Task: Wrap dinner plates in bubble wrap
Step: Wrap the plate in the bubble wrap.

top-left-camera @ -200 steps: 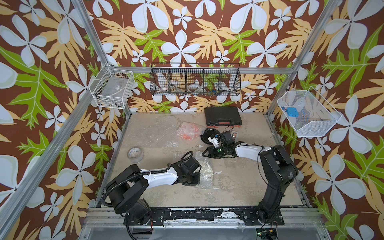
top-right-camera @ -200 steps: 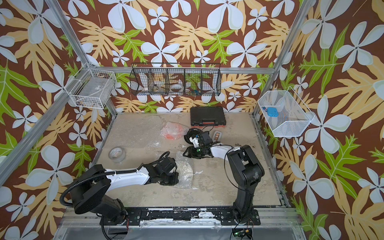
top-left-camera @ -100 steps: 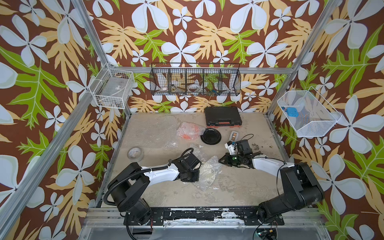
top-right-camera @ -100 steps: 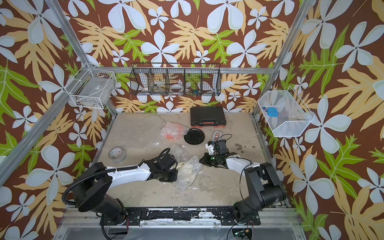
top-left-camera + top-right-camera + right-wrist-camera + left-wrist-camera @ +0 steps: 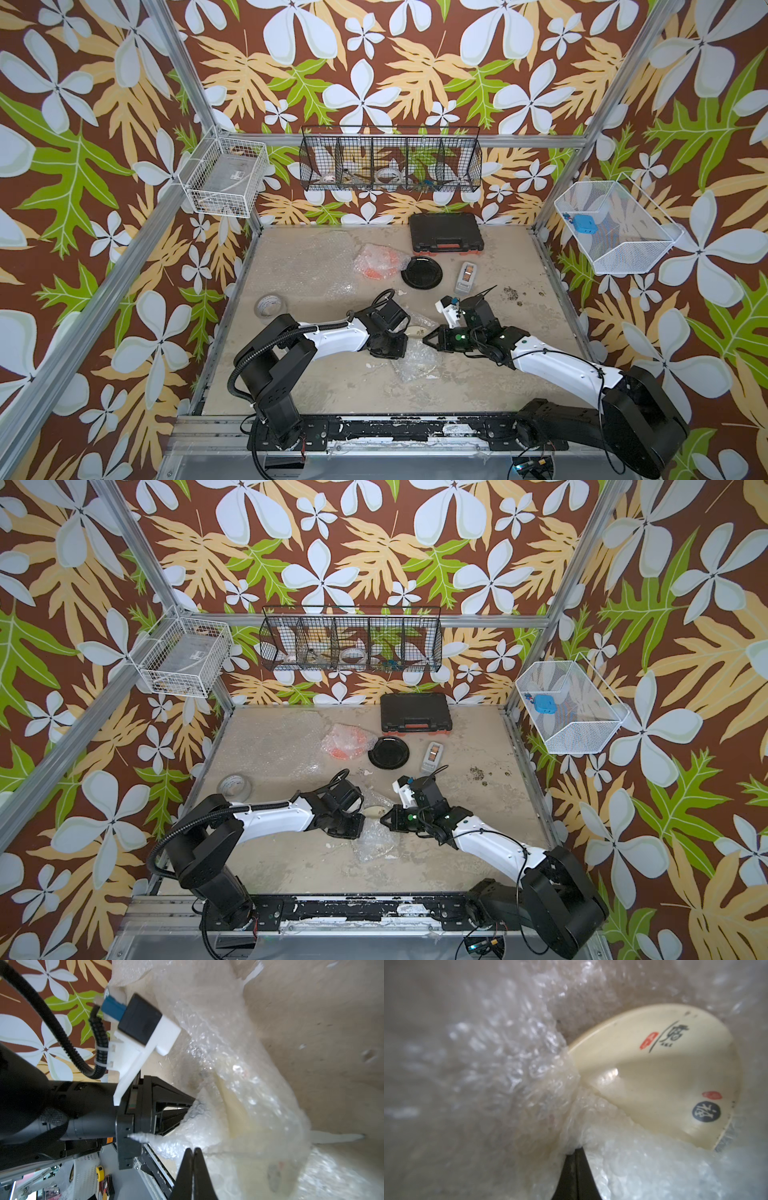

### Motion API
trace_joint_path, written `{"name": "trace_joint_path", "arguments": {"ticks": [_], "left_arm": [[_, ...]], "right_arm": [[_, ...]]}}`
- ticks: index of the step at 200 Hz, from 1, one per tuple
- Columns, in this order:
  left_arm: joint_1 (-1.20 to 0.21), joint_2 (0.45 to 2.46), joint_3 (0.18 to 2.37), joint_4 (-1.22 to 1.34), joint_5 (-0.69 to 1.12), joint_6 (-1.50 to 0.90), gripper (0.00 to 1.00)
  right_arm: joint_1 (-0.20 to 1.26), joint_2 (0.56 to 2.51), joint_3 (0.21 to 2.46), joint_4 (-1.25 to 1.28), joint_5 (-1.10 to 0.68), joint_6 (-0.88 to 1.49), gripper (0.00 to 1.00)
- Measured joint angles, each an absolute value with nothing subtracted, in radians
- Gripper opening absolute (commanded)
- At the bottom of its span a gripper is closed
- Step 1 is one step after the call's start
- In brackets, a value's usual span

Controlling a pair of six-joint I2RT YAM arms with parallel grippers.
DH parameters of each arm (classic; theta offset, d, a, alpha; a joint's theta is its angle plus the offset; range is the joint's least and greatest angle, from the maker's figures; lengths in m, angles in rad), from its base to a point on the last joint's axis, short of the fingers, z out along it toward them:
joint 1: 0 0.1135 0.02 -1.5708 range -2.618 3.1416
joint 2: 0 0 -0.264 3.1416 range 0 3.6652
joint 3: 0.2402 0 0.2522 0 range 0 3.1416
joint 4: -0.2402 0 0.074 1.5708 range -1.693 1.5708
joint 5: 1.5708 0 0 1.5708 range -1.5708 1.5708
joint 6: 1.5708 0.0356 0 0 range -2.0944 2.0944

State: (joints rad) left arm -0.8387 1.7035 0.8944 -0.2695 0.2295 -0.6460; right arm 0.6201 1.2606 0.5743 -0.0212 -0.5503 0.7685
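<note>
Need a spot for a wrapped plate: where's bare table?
Free: table's front strip, between bubble wrap and front rail; the patch between black case, tape dispenser and right rail. Crowded: centre, where left end effector and right end effector flank the cream plate.

We see black-jointed, white-shelled arms: the left arm [image 5: 336, 337] carries ribbed black conduit [image 5: 60, 1032]; the right arm [image 5: 552, 365] shows a green light [image 5: 457, 333].

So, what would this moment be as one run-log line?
step: wrapping cream plate | left jaws: shut on bubble wrap | right jaws: shut beside it | orange plate: wrapped | black plate: bare
</note>
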Motion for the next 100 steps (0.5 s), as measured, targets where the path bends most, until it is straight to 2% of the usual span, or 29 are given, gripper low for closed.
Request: {"name": "trace_joint_path", "arguments": {"ticks": [41,100], "left_arm": [[-0.839,1.698,0.890,-0.255,0.244,-0.640,0.00],[-0.839,1.598,0.899,-0.330,0.210,-0.633,0.00]], "right_arm": [[0.743,1.401,0.553,0.049,-0.519,0.838,0.00],[0.754,1.516,0.532,0.140,-0.446,0.913,0.00]]}}
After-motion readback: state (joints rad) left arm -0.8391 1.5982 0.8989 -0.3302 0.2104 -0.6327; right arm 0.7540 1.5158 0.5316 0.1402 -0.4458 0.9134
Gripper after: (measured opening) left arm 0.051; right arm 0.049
